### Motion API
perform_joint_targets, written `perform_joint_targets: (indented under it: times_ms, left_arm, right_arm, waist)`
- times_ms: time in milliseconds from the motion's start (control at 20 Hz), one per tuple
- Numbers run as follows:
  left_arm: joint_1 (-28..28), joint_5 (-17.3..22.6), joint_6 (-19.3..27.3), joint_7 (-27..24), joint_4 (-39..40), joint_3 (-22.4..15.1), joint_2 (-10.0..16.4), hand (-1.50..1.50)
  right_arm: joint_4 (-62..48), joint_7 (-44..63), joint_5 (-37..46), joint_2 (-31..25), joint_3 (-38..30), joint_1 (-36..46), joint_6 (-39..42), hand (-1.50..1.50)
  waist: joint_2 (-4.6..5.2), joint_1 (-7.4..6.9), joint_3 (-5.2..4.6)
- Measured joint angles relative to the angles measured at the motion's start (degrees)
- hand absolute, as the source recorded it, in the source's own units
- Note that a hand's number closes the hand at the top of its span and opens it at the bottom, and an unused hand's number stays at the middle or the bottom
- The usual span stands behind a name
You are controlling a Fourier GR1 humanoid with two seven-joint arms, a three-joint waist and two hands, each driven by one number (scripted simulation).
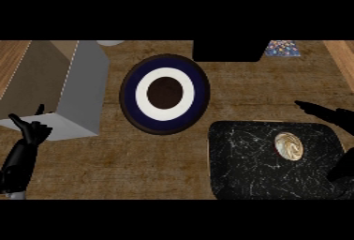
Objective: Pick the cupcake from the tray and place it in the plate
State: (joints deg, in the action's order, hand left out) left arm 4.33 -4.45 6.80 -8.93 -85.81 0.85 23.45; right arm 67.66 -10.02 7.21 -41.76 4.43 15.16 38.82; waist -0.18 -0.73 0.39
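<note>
On the tray point(242, 178), in its upper-right part, sits the cupcake point(288, 146), nothing touching it. Right hand point(336, 117) is over the tray's upper-right corner with its fingers point(311, 107) straight and pointing left. It's relaxed, holding nothing, near the cupcake but clear of it. Plate point(165, 125) lies flat on the bench point(138, 164), up-left of the tray, just off its top-left corner. Left hand point(27, 130) is well left of the tray at the view's edge, resting with fingers up and slightly spread, gripping nothing. Grey box point(76, 89) is just behind that hand.

Dim, flat light, seemingly from above.
</note>
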Motion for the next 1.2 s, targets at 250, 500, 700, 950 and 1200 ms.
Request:
perform_joint_targets:
  times_ms: [250,500,700,950,1200]
  left_arm:
    - [0.89,-1.07,-0.31,0.48,-0.93,0.59,-1.0,0.0]
    - [1.45,-2.89,-0.2,1.13,-1.94,0.65,-2.17,0.0]
    - [1.13,-2.5,-1.98,0.95,-1.54,2.08,-2.23,0.0]
    - [-0.04,-3.77,-2.42,0.17,-0.4,2.78,-3.45,0.0]
    - [1.08,-4.97,-2.33,1.21,-2.24,2.89,-4.82,0.0]
  right_arm:
    - [-2.52,-1.88,3.77,2.16,1.07,1.53,1.19,-1.5]
    - [-7.42,-5.22,8.82,4.24,2.38,3.64,1.19,-1.5]
    - [-10.24,-6.82,12.46,6.17,2.79,4.49,0.22,-1.5]
    - [-12.68,-8.62,15.95,8.84,2.74,4.38,-1.47,-1.5]
    - [-14.48,-12.1,18.02,9.86,2.0,4.01,-2.55,1.5]
  waist:
    - [-0.03,0.21,-0.02]
    - [0.0,0.17,-0.06]
    - [-0.01,0.24,-0.07]
    - [-0.08,0.35,-0.01]
    - [-0.14,0.36,-0.22]
